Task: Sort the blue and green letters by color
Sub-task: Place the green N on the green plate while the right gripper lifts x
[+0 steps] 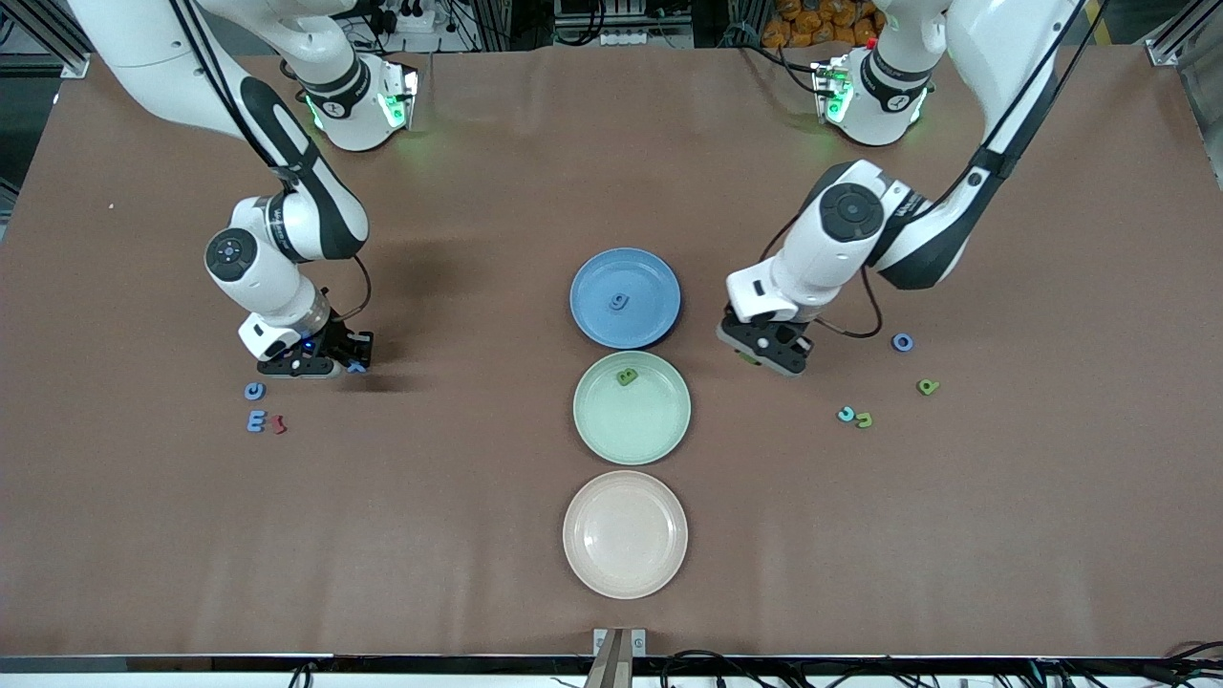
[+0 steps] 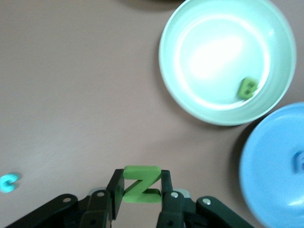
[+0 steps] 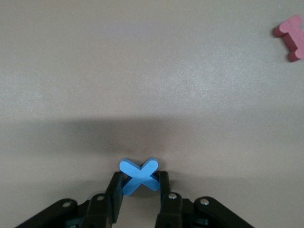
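So the sort is partly done, judging from how things lie. One small flat blue letter (image 1: 620, 302) is already sitting in the round blue plate (image 1: 659, 277), and one olive green letter (image 1: 627, 377) is in the pale green plate (image 1: 659, 435). The beige plate (image 1: 625, 564) nearest the front camera is left bare.

Two more pieces are mid-trip. A green foam letter Z (image 2: 140, 184) is pinched between the jaws of the left gripper (image 2: 140, 192), which is hanging over bare table just beside the green and blue plates, so a drop into the green plate looks close. A blue X-shaped letter (image 3: 140, 174) is clamped between the jaws of the right gripper (image 3: 140, 190), low over the table toward the right arm's end, well apart from the plates.

What's left, as far as can be seen: a blue ring letter (image 1: 254, 390) and a blue E (image 1: 255, 420) near the right gripper, beside a dark red piece (image 1: 278, 422) that isn't part of the job. Toward the left arm's end, a blue O (image 1: 902, 341), a green letter (image 1: 927, 386), a teal curved letter (image 1: 846, 414) and another green one (image 1: 864, 419) are still loose. Roughly a third along, it's reckoned.
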### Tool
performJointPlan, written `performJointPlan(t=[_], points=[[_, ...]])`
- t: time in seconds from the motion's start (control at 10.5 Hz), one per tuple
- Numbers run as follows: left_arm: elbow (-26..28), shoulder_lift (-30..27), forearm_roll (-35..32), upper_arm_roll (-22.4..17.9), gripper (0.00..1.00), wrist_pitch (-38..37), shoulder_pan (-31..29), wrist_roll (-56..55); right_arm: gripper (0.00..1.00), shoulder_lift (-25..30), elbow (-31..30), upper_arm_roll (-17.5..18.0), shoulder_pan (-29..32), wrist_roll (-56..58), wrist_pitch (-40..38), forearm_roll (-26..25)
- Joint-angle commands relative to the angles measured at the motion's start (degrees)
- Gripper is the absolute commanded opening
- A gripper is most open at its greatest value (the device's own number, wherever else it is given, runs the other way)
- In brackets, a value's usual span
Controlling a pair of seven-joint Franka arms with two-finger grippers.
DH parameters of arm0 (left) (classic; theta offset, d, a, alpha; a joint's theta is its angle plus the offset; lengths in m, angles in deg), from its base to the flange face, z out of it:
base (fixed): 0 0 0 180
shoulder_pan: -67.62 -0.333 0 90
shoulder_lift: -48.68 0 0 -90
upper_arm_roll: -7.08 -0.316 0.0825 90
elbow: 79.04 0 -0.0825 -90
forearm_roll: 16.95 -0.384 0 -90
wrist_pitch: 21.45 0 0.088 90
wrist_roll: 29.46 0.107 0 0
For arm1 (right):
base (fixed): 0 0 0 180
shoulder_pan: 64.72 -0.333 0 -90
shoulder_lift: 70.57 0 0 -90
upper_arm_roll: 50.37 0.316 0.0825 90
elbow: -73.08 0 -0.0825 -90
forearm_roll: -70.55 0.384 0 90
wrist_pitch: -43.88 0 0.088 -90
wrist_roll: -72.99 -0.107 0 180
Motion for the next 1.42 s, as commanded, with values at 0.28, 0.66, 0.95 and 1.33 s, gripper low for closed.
performJointPlan(t=[0.28, 0.66, 0.95, 1.33], points=[[-19.6, 15.0, 0.3, -8.7, 0.0, -2.3, 18.0, -14.2, 0.22, 3.5, 2.4, 0.2, -6.9, -13.0, -6.7, 0.2], [-22.5, 16.9, 0.8, -15.0, 0.08, -2.3, 25.5, -16.6, 0.22, 3.9, 6.2, 0.4, -18.1, -27.3, -10.2, 0.3], [-22.6, 16.7, 0.8, -15.1, 1.0, -2.3, 25.2, -16.5, 0.22, 2.9, 11.4, 0.4, -27.7, -37.8, -14.1, 0.3], [-21.9, 13.7, 0.1, -15.0, 1.0, -8.1, 20.3, -14.6, 0.22, 1.0, 15.8, 0.5, -37.3, -47.0, -15.3, 0.3]])
